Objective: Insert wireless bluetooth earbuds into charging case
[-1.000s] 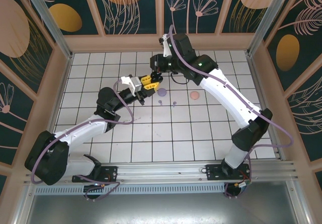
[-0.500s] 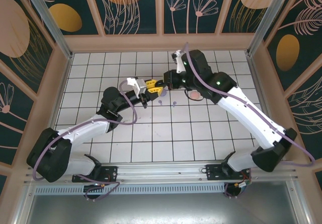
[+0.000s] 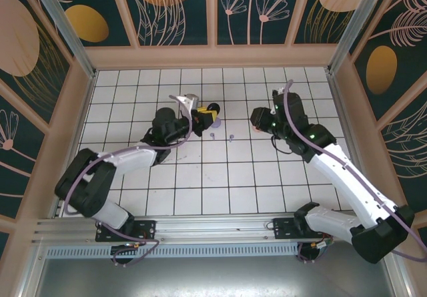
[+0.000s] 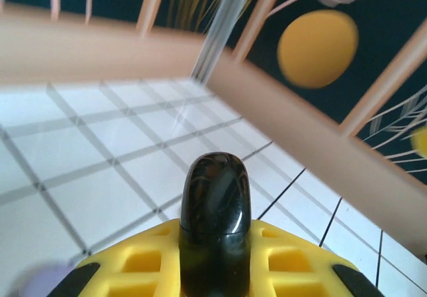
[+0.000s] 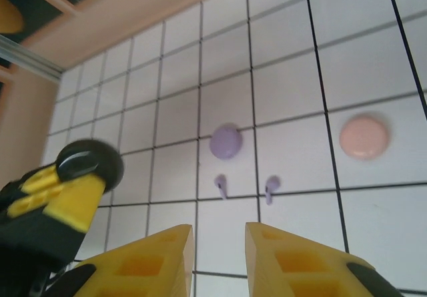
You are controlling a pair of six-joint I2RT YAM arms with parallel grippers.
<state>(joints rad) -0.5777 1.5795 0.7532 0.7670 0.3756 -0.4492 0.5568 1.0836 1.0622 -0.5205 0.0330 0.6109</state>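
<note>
L claw (image 3: pixel 208 115) pinches black case (image 4: pixel 215 197); R claw (image 5: pixel 219 235) parted.

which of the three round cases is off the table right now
The black case: it is clamped between the yellow fingers of the left gripper. The lilac case and the pink case both lie flat on the tiles.

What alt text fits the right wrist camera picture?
Two lilac earbuds lie on a tiled table near a lilac case and a pink case. At left, the left gripper holds a black case; the right gripper is open.
</note>
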